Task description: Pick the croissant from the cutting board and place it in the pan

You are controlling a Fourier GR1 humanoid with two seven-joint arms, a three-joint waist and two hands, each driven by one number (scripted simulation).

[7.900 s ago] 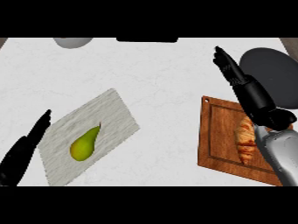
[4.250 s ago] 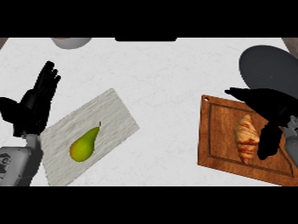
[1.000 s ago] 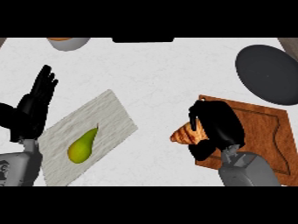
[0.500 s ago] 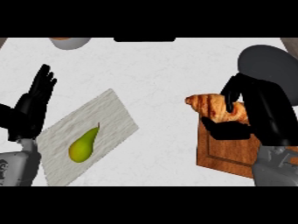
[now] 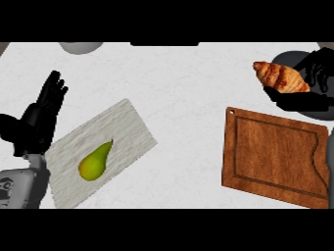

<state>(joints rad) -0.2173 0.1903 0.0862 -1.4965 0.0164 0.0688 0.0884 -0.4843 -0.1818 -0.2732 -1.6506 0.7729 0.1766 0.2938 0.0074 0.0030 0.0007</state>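
Croissant (image 5: 281, 77) has come up off the cutting board (image 5: 274, 157) since a moment ago; my right hand (image 5: 321, 83) is curled round it, over the pan (image 5: 327, 110). Left hand (image 5: 35, 120) rests open by the pear (image 5: 95, 162).

Golden-brown croissant (image 5: 282, 78) off the wooden cutting board (image 5: 274, 155), tilted, at left edge of the dark grey pan (image 5: 327, 112). Board bare, lower right of counter, just below pan; pan mostly hidden

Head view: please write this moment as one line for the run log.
phase: carry | right hand: shut on croissant, lifted off cutting board, over pan | left hand: open, resting beside pear
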